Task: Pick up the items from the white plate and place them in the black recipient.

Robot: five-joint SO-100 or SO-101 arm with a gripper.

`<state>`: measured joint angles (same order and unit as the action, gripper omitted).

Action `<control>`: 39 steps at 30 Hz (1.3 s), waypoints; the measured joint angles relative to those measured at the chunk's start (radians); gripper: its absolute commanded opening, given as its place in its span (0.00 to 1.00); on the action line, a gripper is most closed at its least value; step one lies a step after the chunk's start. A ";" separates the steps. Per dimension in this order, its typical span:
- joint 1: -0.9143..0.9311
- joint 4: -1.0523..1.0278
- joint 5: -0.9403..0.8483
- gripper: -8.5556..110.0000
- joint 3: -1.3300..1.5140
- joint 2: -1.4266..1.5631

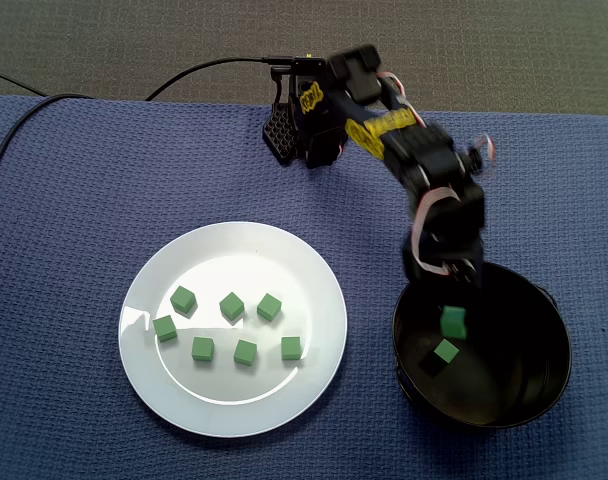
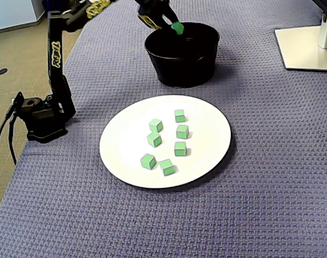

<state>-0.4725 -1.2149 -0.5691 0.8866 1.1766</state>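
Note:
A white plate (image 1: 154, 380) (image 2: 212, 115) carries several small green cubes (image 1: 232, 306) (image 2: 155, 126). To its right in a fixed view stands the black bowl (image 1: 544, 300), which is at the back in the other (image 2: 201, 59). One green cube (image 1: 445, 351) lies on the bowl's floor. My gripper (image 1: 448, 305) (image 2: 173, 24) hangs over the bowl's near-arm rim, shut on another green cube (image 1: 453, 322) (image 2: 178, 27) at its tip. The dark fingers are hard to make out against the bowl.
The arm's base (image 1: 304, 125) (image 2: 42, 115) is clamped at the edge of the blue woven cloth (image 1: 64, 200), with a black cable (image 1: 44, 105) trailing off it. A white stand foot (image 2: 308, 45) sits beyond the bowl.

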 measured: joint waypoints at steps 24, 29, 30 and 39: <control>0.118 -0.310 -0.426 0.39 0.002 0.273; 0.400 -0.388 -0.632 0.39 0.057 0.400; 0.454 -0.391 -0.650 0.39 0.080 0.400; 0.755 -0.230 -0.658 0.40 0.402 0.359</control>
<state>0.2823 -1.4450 -1.2272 1.2885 1.5355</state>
